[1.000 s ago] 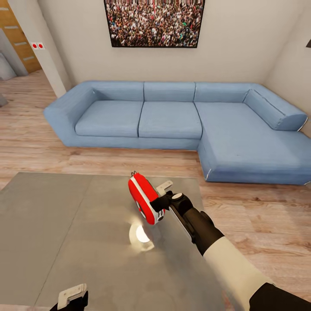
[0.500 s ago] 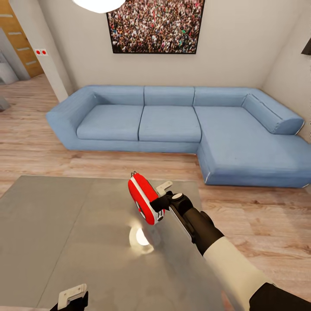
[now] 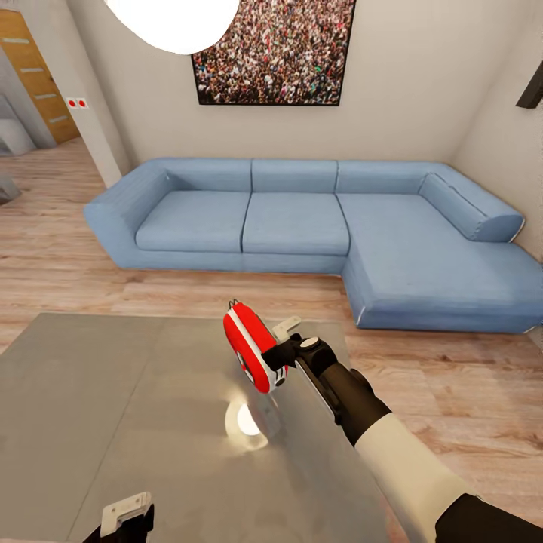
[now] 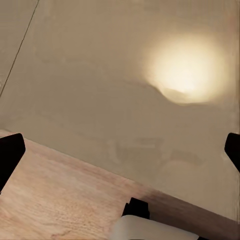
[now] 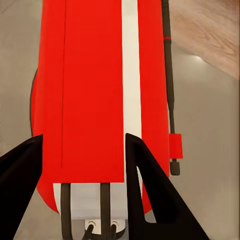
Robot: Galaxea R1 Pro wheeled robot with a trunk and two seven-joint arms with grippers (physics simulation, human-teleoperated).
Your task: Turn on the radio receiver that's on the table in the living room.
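Head view, living room: light wood floor, beige walls, blue L-shaped sofa along the far wall, crowd picture above it, white lamp globe at upper left.

Table: glossy grey top, near side of the room; lamp reflection near its middle.

Radio receiver: red with a white stripe, tilted, lifted above the table near its far right part, thin handle at its far end.

Right gripper: clenched on the radio receiver's lower right end; black wrist, white forearm leading to the near right. Right wrist view: radio receiver sits between both dark fingers, table beneath.

Left gripper: at the near edge, low over the table's near side. Left wrist view: fingers spread wide, released, holding nothing; table edge and floor below.
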